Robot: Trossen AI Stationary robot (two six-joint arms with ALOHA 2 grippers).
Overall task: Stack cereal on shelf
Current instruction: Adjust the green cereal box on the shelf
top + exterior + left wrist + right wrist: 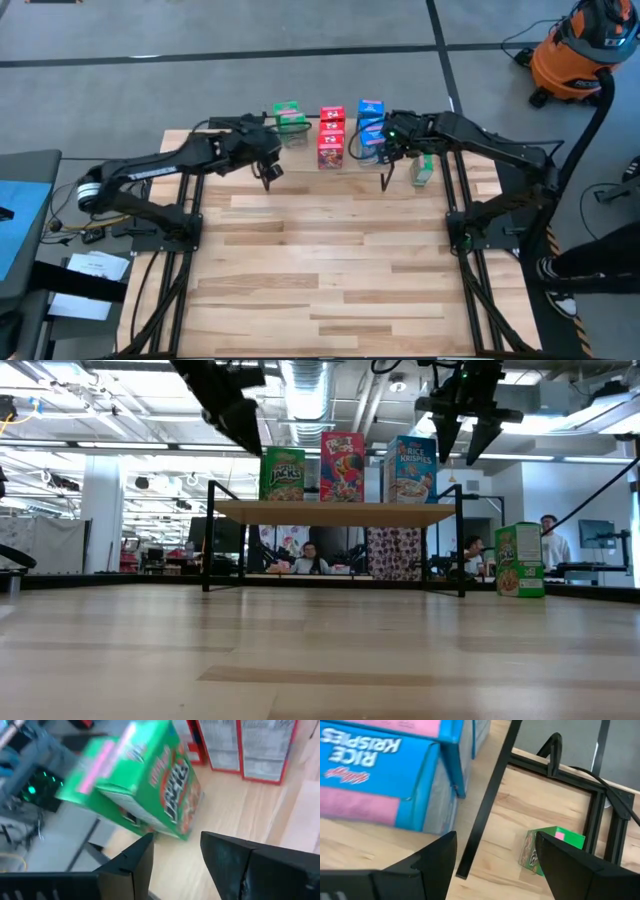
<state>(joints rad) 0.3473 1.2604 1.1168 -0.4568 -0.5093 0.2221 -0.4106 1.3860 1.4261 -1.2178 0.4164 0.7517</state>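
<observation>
- One small green cardboard cereal box [520, 560] is standing off the light wooden shelf [335, 512], so I'm hovering the released right gripper [470, 452] above it.
- I'm moving the left gripper [175, 862], empty and narrowly parted, beside the green box [142, 782] on the shelf.

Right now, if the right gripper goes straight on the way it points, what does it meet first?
The open right gripper points down past the shelf's thin black metal leg. The small green cardboard cereal box standing on the slatted wooden tabletop looks first in line, though depth is unclear and it may pass beside it.
</observation>
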